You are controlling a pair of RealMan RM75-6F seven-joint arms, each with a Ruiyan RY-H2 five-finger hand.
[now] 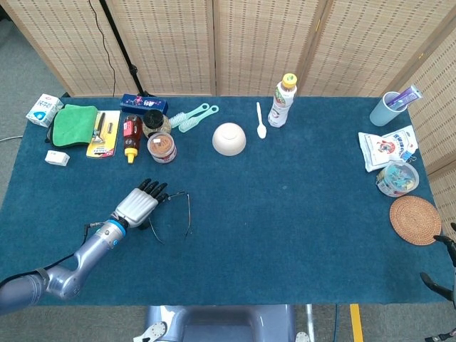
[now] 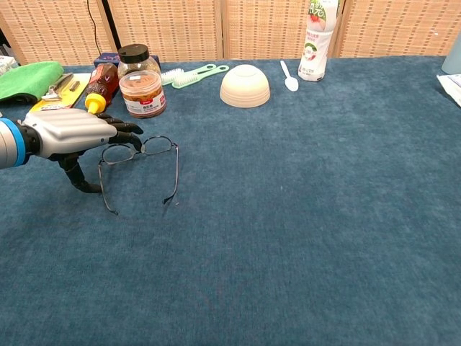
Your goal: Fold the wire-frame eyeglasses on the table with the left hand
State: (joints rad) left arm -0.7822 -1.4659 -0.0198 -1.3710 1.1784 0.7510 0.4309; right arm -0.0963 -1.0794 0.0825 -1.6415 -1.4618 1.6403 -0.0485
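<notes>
Item: wire-frame eyeglasses [image 2: 140, 150]. They lie open on the blue bench [image 2: 302, 216], toward 9 o'clock of its middle, lenses on the far side and both temples trailing toward you. The nearer-left temple runs close under your hand; the other lies free at 3 o'clock of it. Neither temple is folded yet.

Item: left hand [image 2: 72, 132]. You have it palm down just above the bench, index finger bent down to the bridge between the lenses, thumb hanging below beside the left temple. It looks released rather than grasping; whether the fingertips actually touch the frame cannot be told from either view. The pose suits pinning the front while the thumb sweeps the temple inward, which seems the step in hand.

Item: right hand [image 1: 447, 267]. Its spread thumb and fingers show at the bench's 4 o'clock corner.

Item: neighbours. A jar [image 2: 142, 94] and sauce bottle [image 2: 101, 84] stand at 12 o'clock of the glasses, well apart; a bowl [image 2: 245, 85] sits at 1 o'clock.
</notes>
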